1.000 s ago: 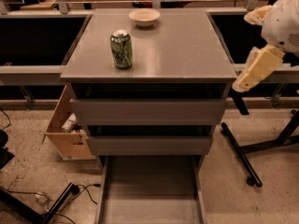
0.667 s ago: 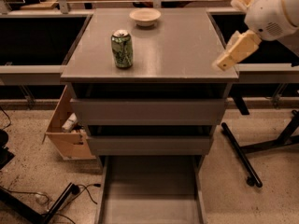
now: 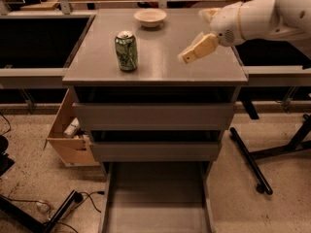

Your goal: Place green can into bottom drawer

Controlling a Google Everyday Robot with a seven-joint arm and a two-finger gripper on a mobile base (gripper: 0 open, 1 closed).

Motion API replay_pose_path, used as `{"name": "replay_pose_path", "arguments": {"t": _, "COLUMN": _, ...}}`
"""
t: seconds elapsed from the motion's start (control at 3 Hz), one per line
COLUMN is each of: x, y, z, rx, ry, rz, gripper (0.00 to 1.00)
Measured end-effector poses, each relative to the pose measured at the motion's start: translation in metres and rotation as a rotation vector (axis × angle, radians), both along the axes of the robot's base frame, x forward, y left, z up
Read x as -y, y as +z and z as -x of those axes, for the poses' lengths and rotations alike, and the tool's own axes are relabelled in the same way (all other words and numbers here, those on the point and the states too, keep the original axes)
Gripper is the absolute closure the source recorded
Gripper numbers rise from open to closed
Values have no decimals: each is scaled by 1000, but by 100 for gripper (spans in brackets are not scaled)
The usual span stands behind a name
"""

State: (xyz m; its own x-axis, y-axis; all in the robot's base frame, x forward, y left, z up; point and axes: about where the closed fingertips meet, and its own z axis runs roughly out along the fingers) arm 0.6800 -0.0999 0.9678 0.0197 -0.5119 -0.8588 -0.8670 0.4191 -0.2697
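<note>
Claw [image 3: 192,36] spread and empty over right side of surface [image 3: 160,69], well apart from upright green can [image 3: 126,51] at left; bottom drawer [image 3: 156,198] sits open, ready for it.

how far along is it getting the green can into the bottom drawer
Done: the bottom drawer is pulled open. In hand: the claw hovers above the cabinet top, right of the green can, apart from it. Left: grasp the can and lower it into the drawer.

Grey worktop [image 3: 160,64], flat. Green can [image 3: 126,51] stands upright on it, left of centre. Shallow cream bowl [image 3: 150,17] sits near the back edge, apart from the can. Pincer [image 3: 196,47] over the right side.
</note>
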Motion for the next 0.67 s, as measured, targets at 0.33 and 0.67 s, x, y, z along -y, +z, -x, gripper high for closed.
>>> {"name": "replay_pose_path", "arguments": {"t": 0.33, "x": -1, "y": -8, "z": -3, "rx": -13, "ry": 3, "rz": -8, "gripper": 0}}
{"name": "replay_pose_path", "arguments": {"t": 0.67, "x": -19, "y": -23, "z": -3, "rx": -12, "ry": 26, "rz": -50, "gripper": 0}}
